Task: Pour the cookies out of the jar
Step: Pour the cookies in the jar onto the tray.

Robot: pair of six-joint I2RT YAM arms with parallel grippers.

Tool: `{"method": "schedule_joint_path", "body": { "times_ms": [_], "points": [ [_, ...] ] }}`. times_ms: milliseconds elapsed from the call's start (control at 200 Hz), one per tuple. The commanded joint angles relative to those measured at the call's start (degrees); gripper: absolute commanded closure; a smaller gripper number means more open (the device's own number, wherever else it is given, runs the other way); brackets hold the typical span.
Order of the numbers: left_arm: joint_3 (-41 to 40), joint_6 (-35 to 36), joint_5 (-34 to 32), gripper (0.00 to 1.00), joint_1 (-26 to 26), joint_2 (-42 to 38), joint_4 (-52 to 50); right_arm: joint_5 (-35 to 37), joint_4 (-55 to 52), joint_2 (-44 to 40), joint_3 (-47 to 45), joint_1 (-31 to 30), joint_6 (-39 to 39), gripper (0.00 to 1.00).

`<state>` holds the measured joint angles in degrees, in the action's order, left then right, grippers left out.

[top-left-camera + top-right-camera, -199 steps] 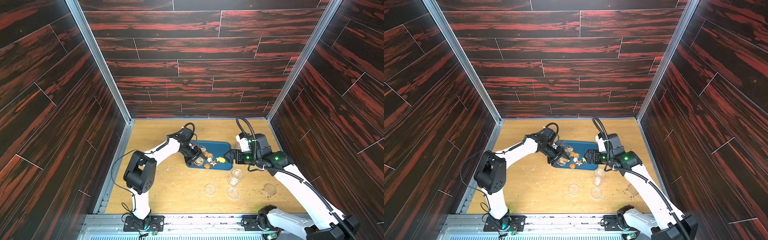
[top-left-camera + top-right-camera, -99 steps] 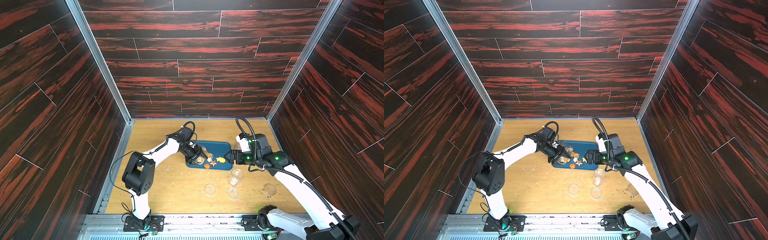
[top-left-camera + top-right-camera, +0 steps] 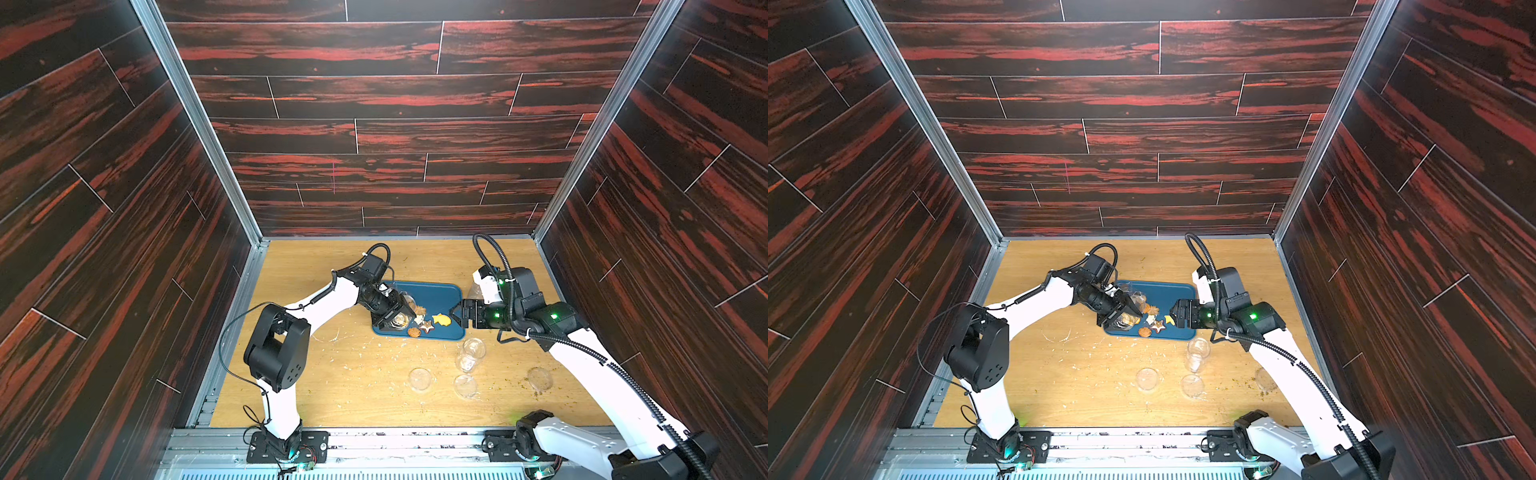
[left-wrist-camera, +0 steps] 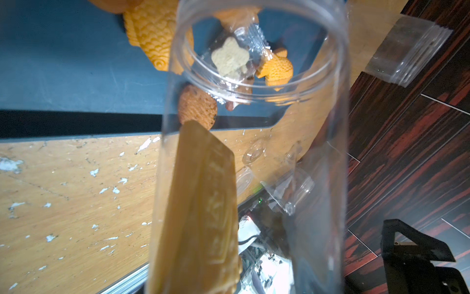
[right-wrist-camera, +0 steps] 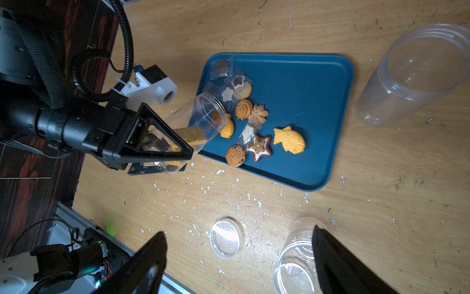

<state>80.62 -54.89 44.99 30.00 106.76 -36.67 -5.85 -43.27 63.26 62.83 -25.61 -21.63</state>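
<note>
- While we are tipping the clear plastic jar with its mouth over the dark-blue rectangular tray, the left gripper is clamping the jar's body near its base.
- Most of the small golden, orange and brown cookies are lying on the tray; a long rectangular yellow biscuit is sitting inside the jar.
- We are judging the jar light, slick and springy, best held round its lower wall; the biscuits are looking brittle.
- The right gripper is hovering at the tray's edge, jaws apart and empty.

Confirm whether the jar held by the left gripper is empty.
No: a rectangular yellow cookie lies inside the jar, short of its mouth.
</note>
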Motion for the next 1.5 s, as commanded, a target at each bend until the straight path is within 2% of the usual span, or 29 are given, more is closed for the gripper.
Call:
{"method": "schedule_joint_path", "body": {
  "times_ms": [0,170,696,957,1152,1318,1498],
  "points": [
    [2.08,-0.74,-0.04,0.54,0.87,-1.31,-2.40,-0.74,-0.79,0.46,1.10,0.29,-0.18,0.07],
    [2.94,-4.65,0.56,0.53,1.90,-1.63,-1.27,-0.37,-0.87,-0.27,0.67,0.29,-0.34,0.07],
    [7.53,-4.94,0.11,0.53,5.03,1.27,-1.86,-0.02,-1.70,-2.44,-0.21,0.29,-1.31,0.07],
    [1.94,-6.21,-0.32,0.54,4.74,-1.19,-2.89,0.02,-1.93,-3.25,-0.60,0.27,-1.50,0.07],
    [-1.72,-14.22,1.59,0.53,4.30,-2.50,2.51,-0.68,-1.52,-3.38,-1.09,0.29,-2.01,0.07],
    [-0.28,-17.06,1.30,0.53,3.92,-2.63,3.24,-0.44,-1.05,-4.58,-2.28,0.28,-2.60,0.08],
    [0.94,-15.94,0.47,0.53,3.73,-1.57,2.24,-0.57,-0.85,-5.86,-3.52,0.28,-3.52,0.08]
  ]
}}
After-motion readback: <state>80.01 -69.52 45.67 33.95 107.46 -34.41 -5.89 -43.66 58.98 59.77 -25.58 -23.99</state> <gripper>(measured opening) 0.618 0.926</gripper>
